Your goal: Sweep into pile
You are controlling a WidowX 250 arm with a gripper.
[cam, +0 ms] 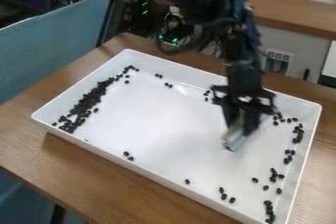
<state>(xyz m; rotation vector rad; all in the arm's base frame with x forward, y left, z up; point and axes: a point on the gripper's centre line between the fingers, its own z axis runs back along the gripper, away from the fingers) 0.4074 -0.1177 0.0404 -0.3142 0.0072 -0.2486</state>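
Black beans (85, 106), or something bean-like, are all over the place in this white tray (157, 125) on the wooden table (19, 134). Taking the tray as a clock face seen from the camera, the thickest band hugs the wall from 9 to 11 o'clock, a looser lot runs from 3 round to 5, and a few strays sit near 12, 6 and 8.

The gripper (240, 129) is inside the tray over toward 3 o'clock, and it looks clamped on a pale, silvery sweeper (235, 140). Bit blurry, so I can't tell exactly what kind of tool that is.

Handling-wise, my guess is each bean is light, hard and smooth, so they'll skitter or roll if you push fast. Not very fragile, I'd think. I wouldn't pinch them one by one; keep hold of the sweeper by its upper part, edge flat and low on the floor, and nudge them slowly. The corners and walls will probably be the annoying bits, since beans can slip past the edge there.

Labels? Can't make out any writing on the beans, tray or sweeper.
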